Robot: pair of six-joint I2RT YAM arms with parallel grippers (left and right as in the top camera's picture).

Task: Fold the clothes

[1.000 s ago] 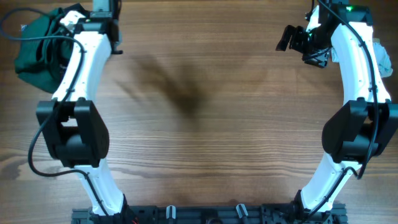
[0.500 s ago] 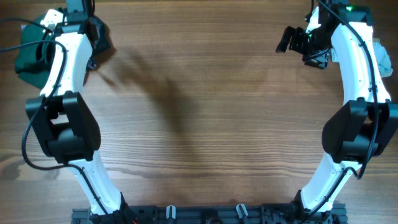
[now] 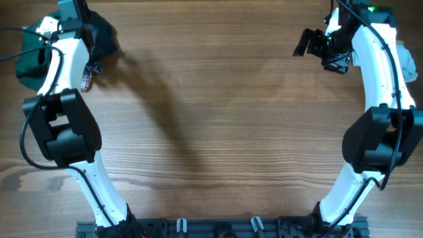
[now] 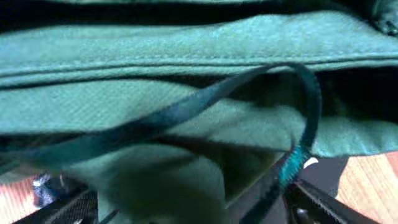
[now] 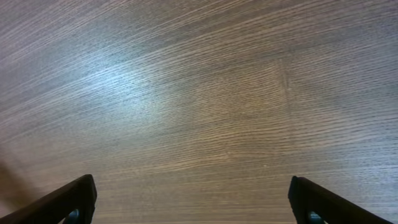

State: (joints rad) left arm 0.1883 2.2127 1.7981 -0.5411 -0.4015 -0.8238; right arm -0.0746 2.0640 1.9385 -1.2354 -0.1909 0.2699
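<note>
The clothes [image 3: 28, 58], a dark green garment, lie bunched at the table's far left corner, partly under my left arm [image 3: 58, 46]. In the left wrist view the green fabric [image 4: 186, 118] fills the frame. Its thin drawstring cord [image 4: 205, 99] loops across it. My left gripper [image 4: 193, 208] stands open, with a fold of green fabric between its widely spread fingers [image 4: 320, 205]. My right gripper [image 5: 199, 199] hangs open over bare wood at the far right [image 3: 307, 41], holding nothing.
A black shirt [image 3: 100, 36] with a plaid part [image 3: 86, 78] lies just right of the left arm. A pale cloth [image 3: 404, 61] sits at the far right edge behind the right arm. The wooden table [image 3: 218, 132] spreads between the arms.
My left arm has swung left, away from the black shirt and over the green garment. Its fingers have drawn in slightly. The right arm has not moved.
</note>
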